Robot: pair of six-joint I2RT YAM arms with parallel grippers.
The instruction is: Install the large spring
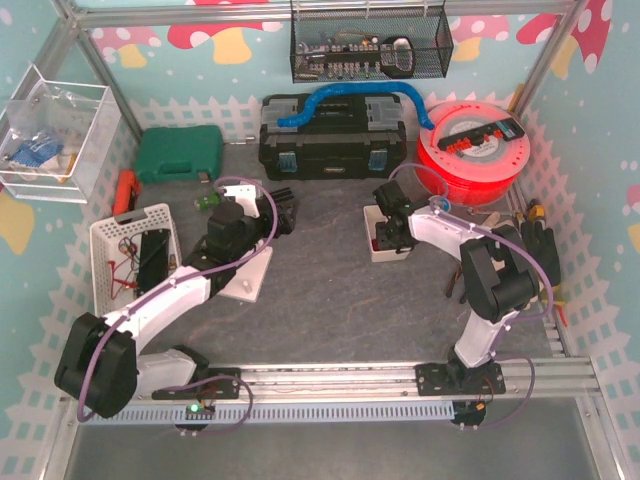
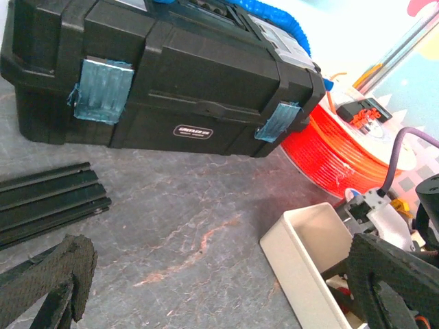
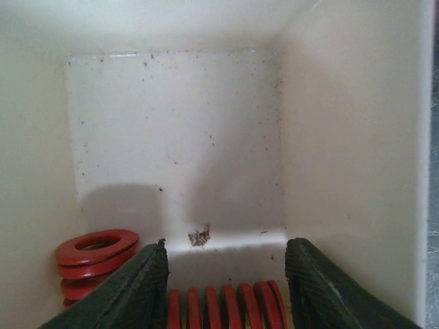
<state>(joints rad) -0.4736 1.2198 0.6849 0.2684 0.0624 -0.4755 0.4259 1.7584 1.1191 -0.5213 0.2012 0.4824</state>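
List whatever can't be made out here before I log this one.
Right wrist: the red spring between the right end effector's fingers is cut off by the bottom edge, so whether it is gripped cannot be told.
Right wrist: a second red spring is partly behind one finger.
Top external: the white bin's contents are hidden by the right arm.
Top external: the wire basket's items are too small to name.
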